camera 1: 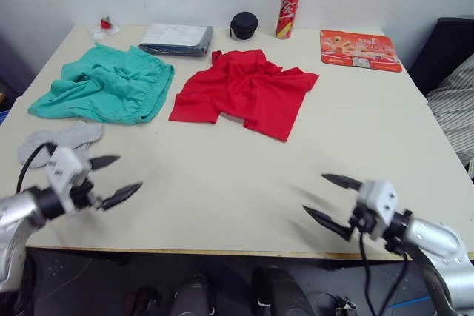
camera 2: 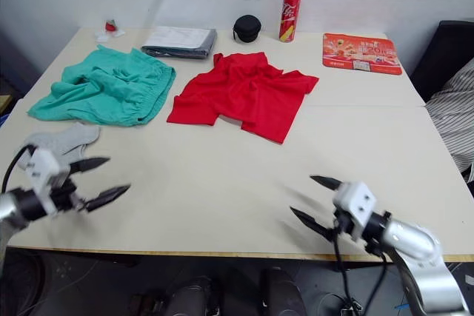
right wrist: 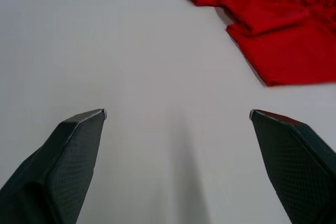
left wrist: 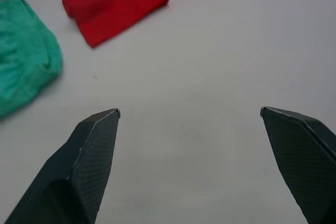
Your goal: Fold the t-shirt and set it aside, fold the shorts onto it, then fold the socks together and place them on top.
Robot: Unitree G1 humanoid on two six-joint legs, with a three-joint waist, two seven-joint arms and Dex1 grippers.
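Note:
The red t-shirt (camera 1: 244, 90) lies crumpled in the middle of the cream table (camera 1: 222, 183), toward the back. Left of it the teal-green shorts (camera 1: 107, 85) lie bunched. The light-grey socks (camera 1: 55, 142) rest near the left edge, in front of the shorts. My left gripper (camera 1: 115, 177) hovers open over the front left of the table, just right of the socks, holding nothing. My right gripper (camera 1: 328, 197) is open and empty near the front edge on the right. Both wrist views show the t-shirt (right wrist: 273, 19) beyond the spread fingertips (left wrist: 94, 145).
At the back of the table are a folded grey cloth (camera 1: 176, 38), a black round case (camera 1: 244, 24), a red drink can (camera 1: 288, 12), and an orange-red flat packet (camera 1: 360, 49). A small red-and-white item (camera 1: 105, 26) sits at the back left corner. A dark chair (camera 1: 444, 53) stands to the right.

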